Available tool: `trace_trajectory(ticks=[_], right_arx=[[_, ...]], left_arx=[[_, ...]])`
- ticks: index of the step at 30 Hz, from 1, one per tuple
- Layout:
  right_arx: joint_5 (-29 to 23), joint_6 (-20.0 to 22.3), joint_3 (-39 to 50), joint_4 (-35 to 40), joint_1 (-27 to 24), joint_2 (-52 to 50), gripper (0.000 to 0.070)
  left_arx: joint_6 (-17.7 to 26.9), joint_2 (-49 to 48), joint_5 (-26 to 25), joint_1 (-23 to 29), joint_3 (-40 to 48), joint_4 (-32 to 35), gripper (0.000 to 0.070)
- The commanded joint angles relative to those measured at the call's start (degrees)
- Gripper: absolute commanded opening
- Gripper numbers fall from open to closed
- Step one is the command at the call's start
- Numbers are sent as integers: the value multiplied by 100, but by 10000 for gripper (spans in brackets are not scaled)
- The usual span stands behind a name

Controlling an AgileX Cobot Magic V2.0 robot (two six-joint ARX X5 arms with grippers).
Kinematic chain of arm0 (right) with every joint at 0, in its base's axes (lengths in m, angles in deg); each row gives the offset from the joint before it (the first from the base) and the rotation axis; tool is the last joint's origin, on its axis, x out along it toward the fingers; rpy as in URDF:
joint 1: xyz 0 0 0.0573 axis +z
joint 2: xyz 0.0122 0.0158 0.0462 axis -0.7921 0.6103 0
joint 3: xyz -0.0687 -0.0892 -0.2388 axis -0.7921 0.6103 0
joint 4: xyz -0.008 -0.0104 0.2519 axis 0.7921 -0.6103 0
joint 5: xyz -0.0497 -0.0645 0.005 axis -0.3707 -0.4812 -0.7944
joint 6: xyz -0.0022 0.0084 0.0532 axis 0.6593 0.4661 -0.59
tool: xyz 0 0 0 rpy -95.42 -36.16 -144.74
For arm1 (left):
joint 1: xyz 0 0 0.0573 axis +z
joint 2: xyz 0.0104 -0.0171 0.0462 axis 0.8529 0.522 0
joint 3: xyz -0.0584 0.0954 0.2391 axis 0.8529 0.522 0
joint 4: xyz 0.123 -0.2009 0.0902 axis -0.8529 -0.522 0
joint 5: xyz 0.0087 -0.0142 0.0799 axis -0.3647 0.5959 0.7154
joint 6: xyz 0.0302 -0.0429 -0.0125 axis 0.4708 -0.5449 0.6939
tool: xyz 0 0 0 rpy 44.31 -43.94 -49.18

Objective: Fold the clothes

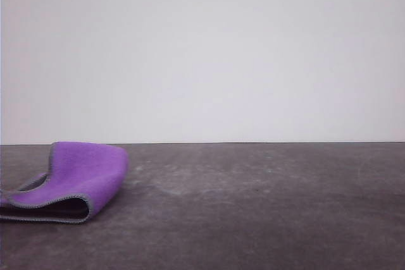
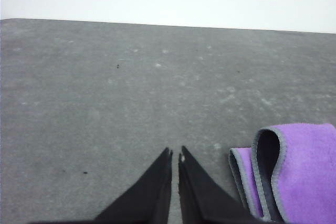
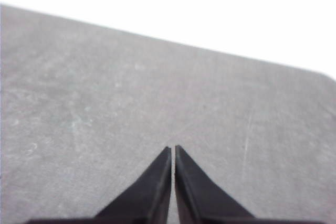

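Note:
The clothes (image 1: 82,178) are one small cloth lying folded over on the dark grey table at the near left, purple face outward, dark inner face and grey stitched edging showing at the fold. In the left wrist view the clothes (image 2: 302,169) lie just beside my left gripper (image 2: 175,153), apart from it. That gripper is shut, its black fingertips nearly touching, with nothing between them. My right gripper (image 3: 172,149) is shut too, hanging over bare table with nothing held.
The dark grey table (image 1: 253,207) stretches to the right of the cloth and back to a plain white wall (image 1: 202,49). Its far edge (image 2: 157,23) shows in the left wrist view.

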Motion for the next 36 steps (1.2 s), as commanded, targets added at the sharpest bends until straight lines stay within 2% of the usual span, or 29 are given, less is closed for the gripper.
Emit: trace_trajectory(ticks=[1,6,13,27,36], right_arx=[[-33,-72,353,204,-9,-310,6],[-298,-243,1191,336,-12,-1045,6],[-454,-294,1868,313,-49,-1579,6],[-561,-508,1869,231,-384,-1688,6],[-559,-506,1869,343,-402,-1688,6]], left_arx=[[-19,-4,7,0,113,-31,16],[-19,-4,7,0,113,-31,16],[-19,-4,7,0,111,-31,16],[-18,-4,7,0,111,-31,16],[-18,-4,7,0,111,-31,16]])
